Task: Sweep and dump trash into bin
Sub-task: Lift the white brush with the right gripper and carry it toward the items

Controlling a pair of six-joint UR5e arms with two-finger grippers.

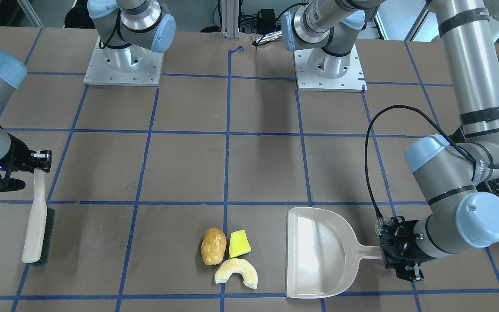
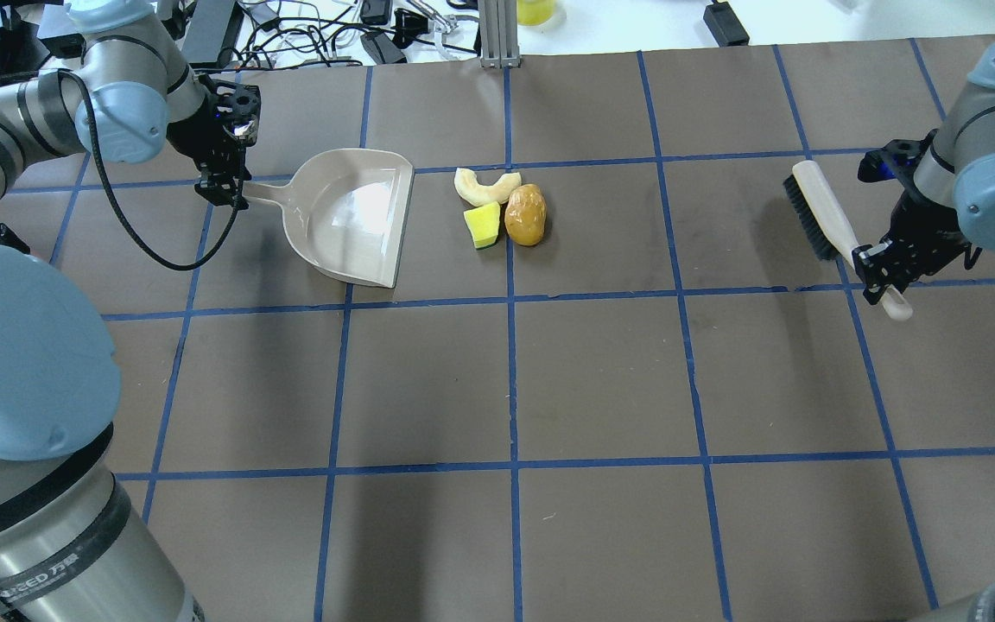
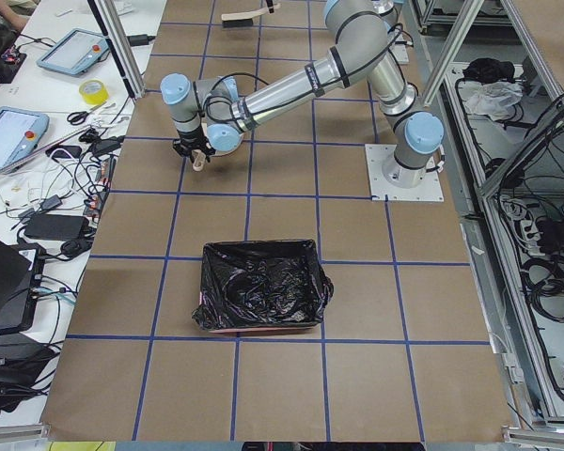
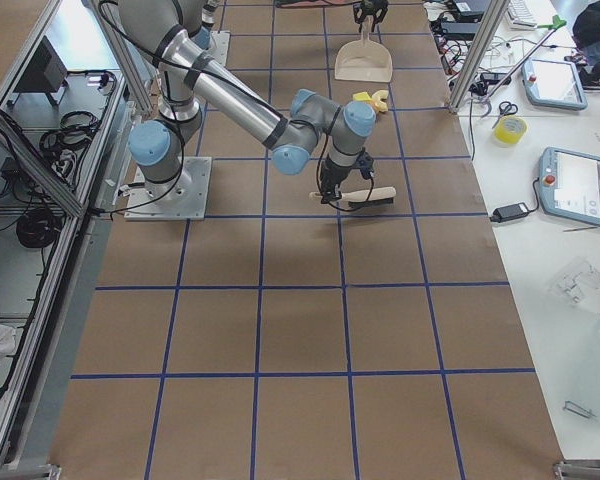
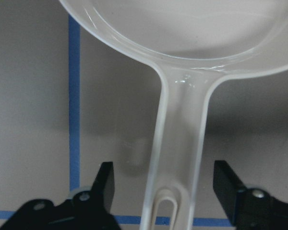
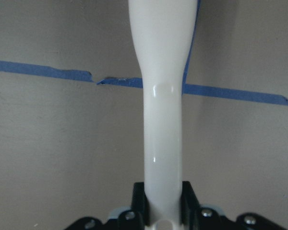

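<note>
Trash [image 1: 234, 249]: three pieces bunched close to the operators' edge of the table [image 1: 189, 164], about midway along it.
- Crescent [image 1: 236, 271] lies nearest that edge, pale cream, its ends pointing toward the edge.
- Potato [image 1: 213, 246] and sponge [image 1: 239, 243] sit side by side just behind it. The potato seems to touch the sponge. The sponge is yellow.

Dustpan [image 1: 319, 253]: beige, flat on the brown paper beside the trash, on the robot's left of it. Its straight open lip faces the pieces, near but apart. The handle points toward the table's left end.

Left gripper [image 5: 165, 182]: at the handle's tip. Fingers [image 5: 105, 184] are spread wide on either side, with a clear gap each side, so it grips nothing.

Brush [image 1: 36, 229]: well apart from the trash, toward the table's right end. Cream back, dark bristles on the side facing the middle. Whether the bristles touch the paper, cannot tell.

Right gripper [image 1: 40, 162]: clamped tight on the brush's handle end, which is pinched between both fingers in the wrist view.

Bin [image 3: 263, 291]: black-bagged box near the table's left end, beyond the left arm's elbow, with a pink base showing at its bottom edge. Well apart from the trash.

Arm bases [image 1: 124, 65]: two plates bolted along the robot's edge, farthest back.
</note>
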